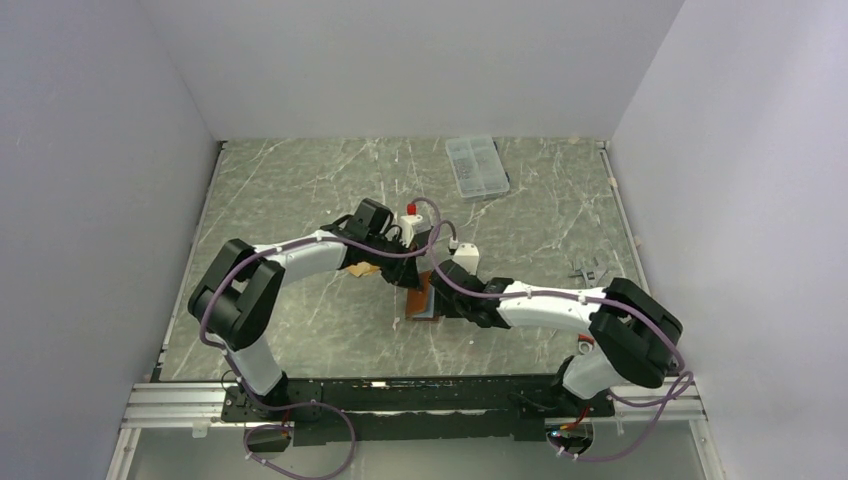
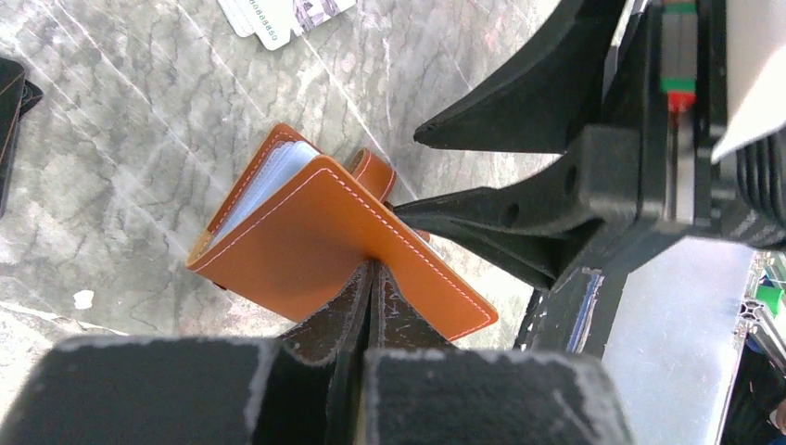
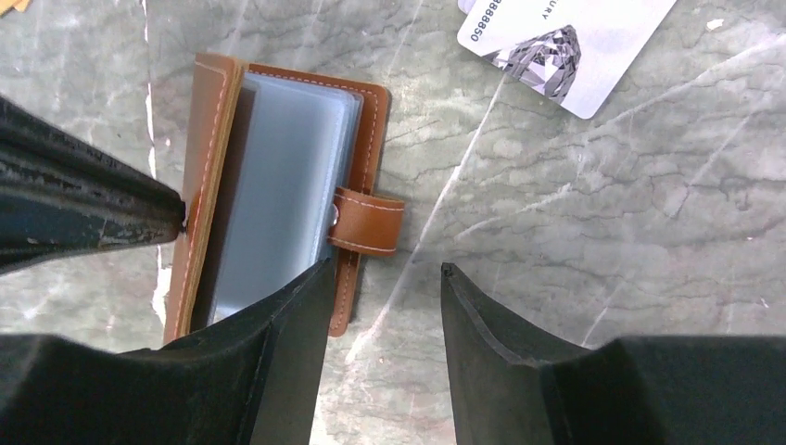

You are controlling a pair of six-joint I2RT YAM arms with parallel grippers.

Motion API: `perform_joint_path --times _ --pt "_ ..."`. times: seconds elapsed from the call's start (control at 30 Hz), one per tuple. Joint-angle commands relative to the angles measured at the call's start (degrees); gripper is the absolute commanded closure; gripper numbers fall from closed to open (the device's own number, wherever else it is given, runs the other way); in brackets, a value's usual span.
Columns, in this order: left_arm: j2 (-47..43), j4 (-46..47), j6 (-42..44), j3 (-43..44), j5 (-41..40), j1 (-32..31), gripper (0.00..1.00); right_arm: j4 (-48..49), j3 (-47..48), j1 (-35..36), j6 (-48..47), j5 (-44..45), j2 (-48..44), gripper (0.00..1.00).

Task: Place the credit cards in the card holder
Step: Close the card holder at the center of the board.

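The holder (image 3: 278, 176) lies in the middle of the bench (image 1: 300, 190), between the two arms. One cover rests flat and the other stands up. The left fingers (image 2: 408, 311) are closed on the edge of the raised cover. I think they pinch it so that the pale pockets stay exposed for a card. The right fingers (image 3: 278, 362) are apart and hold nothing. They hang just above the near edge of the holder, beside its tab (image 3: 368, 222).

The silver card (image 3: 570, 42) lies flat on the bench, near the holder but apart from it. A tan piece (image 1: 362, 269), probably another card, shows under the left arm. A dark flat thing (image 2: 9, 102) lies at the edge of the left wrist view; I cannot tell if it is the black card. I see no card in the pockets.

A clear box (image 1: 477, 166) lies well apart at the back, and some small grey bits (image 1: 590, 270) lie at the right. The tab sticks out toward the right fingers and may catch them. The left arm covers part of the tan piece.
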Motion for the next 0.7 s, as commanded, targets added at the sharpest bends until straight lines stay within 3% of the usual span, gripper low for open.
perform_joint_path --times 0.0,0.4,0.67 --pt "1.02 -1.58 1.81 3.3 1.84 0.03 0.97 2.2 0.38 2.64 -2.55 10.1 0.77 0.52" --pt "4.64 -8.02 10.19 6.37 0.18 -0.46 0.97 9.43 -0.38 9.29 -5.42 25.48 3.72 0.6" --pt "5.93 -12.76 14.85 8.99 -2.97 -0.38 0.99 12.89 -6.34 12.69 -7.31 25.77 -0.09 0.58"
